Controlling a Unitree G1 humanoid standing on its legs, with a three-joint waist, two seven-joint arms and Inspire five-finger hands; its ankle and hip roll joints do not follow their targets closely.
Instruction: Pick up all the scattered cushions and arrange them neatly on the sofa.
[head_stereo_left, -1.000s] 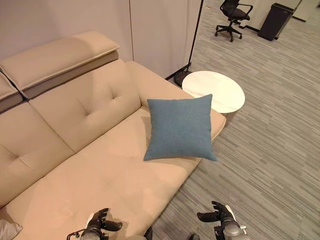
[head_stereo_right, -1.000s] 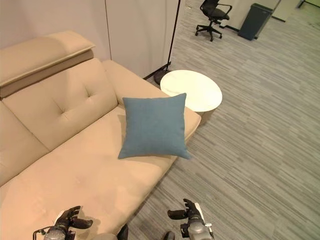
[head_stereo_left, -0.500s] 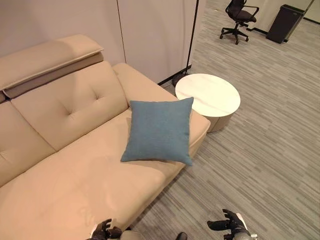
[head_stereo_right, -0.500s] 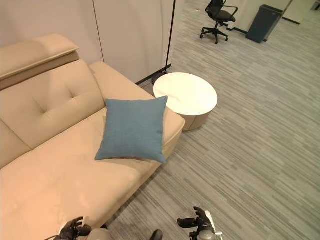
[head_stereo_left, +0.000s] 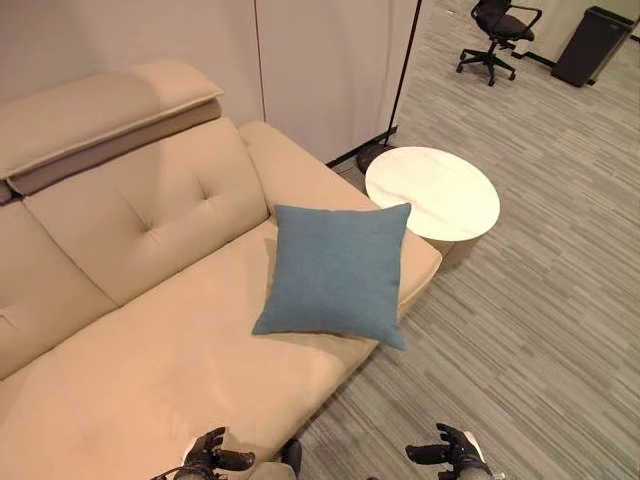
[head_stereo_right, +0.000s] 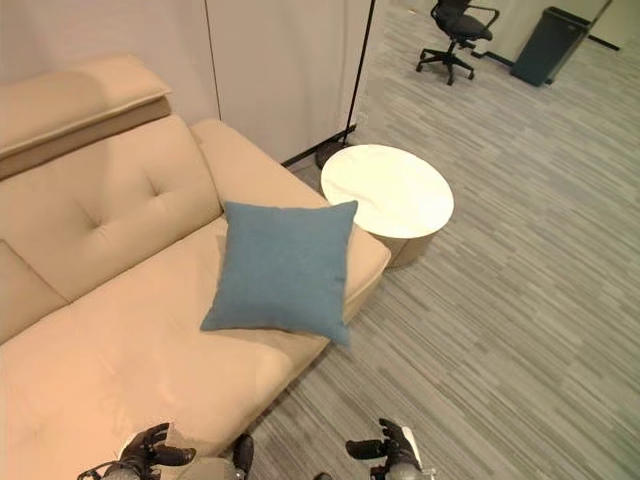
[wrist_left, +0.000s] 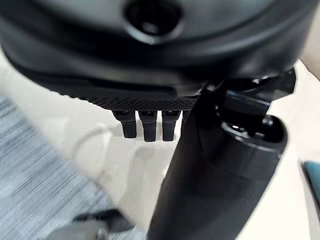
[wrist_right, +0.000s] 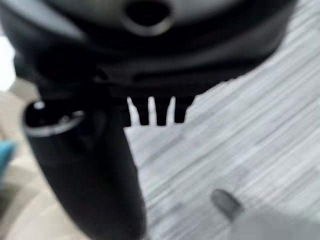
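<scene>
A blue square cushion (head_stereo_left: 335, 275) lies on the right end of the beige sofa (head_stereo_left: 150, 330), tilted against the armrest, with its lower corner over the seat's front edge. My left hand (head_stereo_left: 205, 461) is low at the sofa's front edge, open and empty. My right hand (head_stereo_left: 450, 457) hangs over the grey carpet, open and holding nothing. Both hands are well short of the cushion. In the left wrist view the thumb (wrist_left: 215, 175) stands out over the sofa seat, and a sliver of the blue cushion (wrist_left: 313, 175) shows beyond it.
A round white side table (head_stereo_left: 432, 192) stands against the sofa's right armrest. Behind it rises a black floor lamp pole (head_stereo_left: 405, 70). An office chair (head_stereo_left: 497, 20) and a dark bin (head_stereo_left: 592, 30) are far off on the carpet (head_stereo_left: 540, 330).
The whole picture has shifted as the camera moved. The cushion stays in the same place on the sofa. Both hands remain low and empty.
</scene>
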